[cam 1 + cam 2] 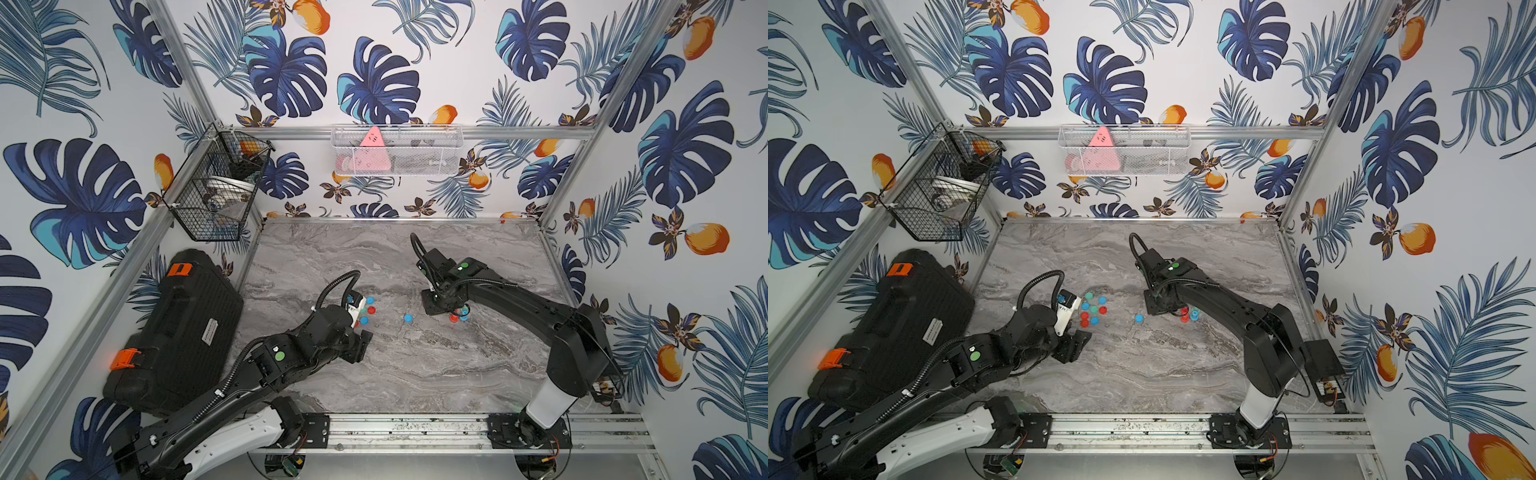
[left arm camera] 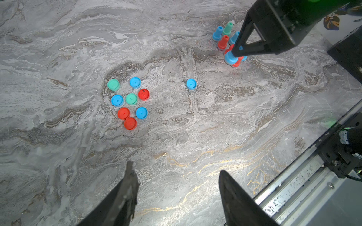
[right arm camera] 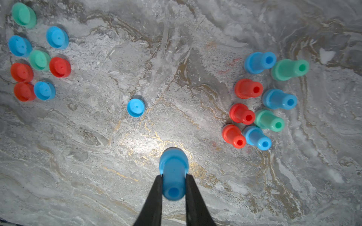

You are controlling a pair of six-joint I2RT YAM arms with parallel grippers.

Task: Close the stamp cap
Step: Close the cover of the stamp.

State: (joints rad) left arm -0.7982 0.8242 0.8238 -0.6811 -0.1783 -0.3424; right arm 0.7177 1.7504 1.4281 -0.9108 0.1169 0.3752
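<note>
Gripping one blue stamp [image 3: 174, 166], long axis vertical, base down, right hand [image 3: 174, 176] clenched; left hand [image 2: 176, 168] released. Eight stamps [image 3: 248, 89] stand beside it; one blue cap [image 1: 408, 318] lies at its 9 o'clock, eight caps [image 3: 40, 60] farther, on the desk [image 2: 58, 156].

Bright, even, diffuse light fills both top views; shadows under the arms are faint and soft. In the wrist views a warm glare patch lies on the marble worktop [image 3: 148, 137], lighting its gold veins. Close to the lens, the fingers [image 2: 121, 195] of the left end effector [image 2: 176, 168] and the blue stamp [image 3: 173, 176] blur. Caps [image 3: 23, 14] at the right wrist view's edges stretch.
</note>
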